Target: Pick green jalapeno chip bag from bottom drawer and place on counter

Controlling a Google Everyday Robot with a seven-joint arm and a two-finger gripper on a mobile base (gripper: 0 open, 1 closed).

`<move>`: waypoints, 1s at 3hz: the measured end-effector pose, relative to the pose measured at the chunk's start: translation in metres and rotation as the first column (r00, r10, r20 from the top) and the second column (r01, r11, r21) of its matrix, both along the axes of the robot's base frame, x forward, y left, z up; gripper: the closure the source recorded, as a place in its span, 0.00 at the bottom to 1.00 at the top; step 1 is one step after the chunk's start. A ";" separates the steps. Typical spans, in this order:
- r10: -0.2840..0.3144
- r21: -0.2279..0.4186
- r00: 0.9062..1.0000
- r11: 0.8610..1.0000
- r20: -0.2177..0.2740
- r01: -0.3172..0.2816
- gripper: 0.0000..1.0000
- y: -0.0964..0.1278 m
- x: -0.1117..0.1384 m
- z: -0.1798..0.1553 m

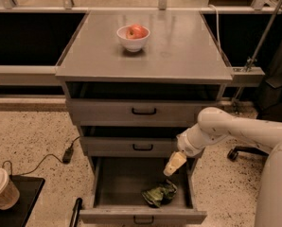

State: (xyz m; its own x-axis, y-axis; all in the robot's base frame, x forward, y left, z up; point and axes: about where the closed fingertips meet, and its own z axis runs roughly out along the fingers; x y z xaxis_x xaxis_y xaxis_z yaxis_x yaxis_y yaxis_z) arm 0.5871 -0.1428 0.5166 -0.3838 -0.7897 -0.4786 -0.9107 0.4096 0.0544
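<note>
The green jalapeno chip bag lies crumpled on the floor of the open bottom drawer, towards its front right. My gripper hangs on the white arm that reaches in from the right. It is above the drawer's right side, a little above and right of the bag and apart from it. The counter is the grey cabinet top.
A white bowl with a red apple stands at the back middle of the counter. The two upper drawers are pushed in. A paper cup on a black tray stands bottom left. A cable and plug lie on the floor.
</note>
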 end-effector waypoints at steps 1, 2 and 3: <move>0.000 0.001 1.000 1.000 0.000 0.000 0.00 0.000 0.000 0.000; -0.004 0.076 1.000 0.997 0.014 0.003 0.00 0.002 -0.005 -0.036; -0.021 0.209 0.999 0.978 0.027 0.015 0.00 -0.005 -0.002 -0.087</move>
State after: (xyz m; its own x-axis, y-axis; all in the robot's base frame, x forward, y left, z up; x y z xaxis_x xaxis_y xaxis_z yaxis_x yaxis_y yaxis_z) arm 0.5854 -0.1476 0.4296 -0.3802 -0.6643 -0.6435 -0.9059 0.4079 0.1142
